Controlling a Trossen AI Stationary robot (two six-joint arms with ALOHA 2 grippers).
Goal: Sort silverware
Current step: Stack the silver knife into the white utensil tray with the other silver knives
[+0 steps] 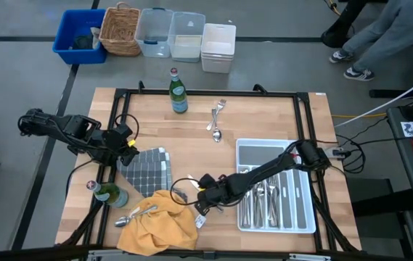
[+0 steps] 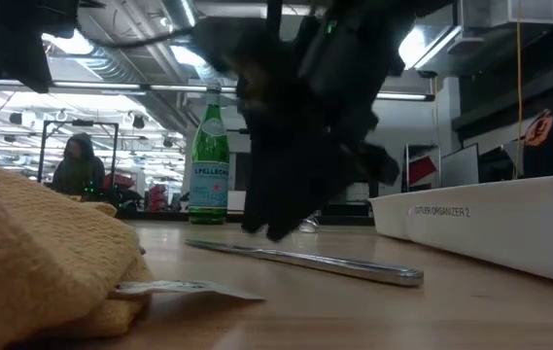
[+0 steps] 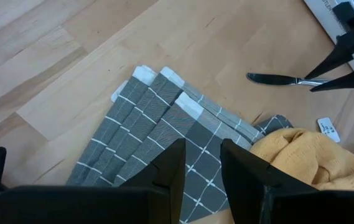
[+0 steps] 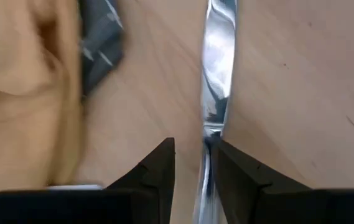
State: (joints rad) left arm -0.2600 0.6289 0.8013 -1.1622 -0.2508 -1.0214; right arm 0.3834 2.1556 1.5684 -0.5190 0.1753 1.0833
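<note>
Two green bottles stand on the worktop (image 1: 264, 116): one bottle (image 1: 178, 93) at the far edge, another (image 1: 110, 194) near the left. A fork (image 1: 220, 109) and spoon (image 1: 217, 135) lie mid-worktop; two more spoons (image 1: 137, 214) rest on the yellow cloth (image 1: 159, 225). The white tray (image 1: 275, 187) holds many pieces, too crowded to count. The right claw (image 4: 196, 165) straddles a slim shiny knife (image 4: 217, 56) lying flat beside the cloth, fingers not clearly clenched. The left claw (image 3: 203, 163) hovers released over the grey checked cloth (image 3: 145, 137).

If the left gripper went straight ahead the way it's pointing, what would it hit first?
Most likely the gray checked cloth. The left gripper hovers over it with fingers apart, nothing between them, aimed down at the fabric. The yellow cloth lies off to the side; depth is hard to judge.
</note>
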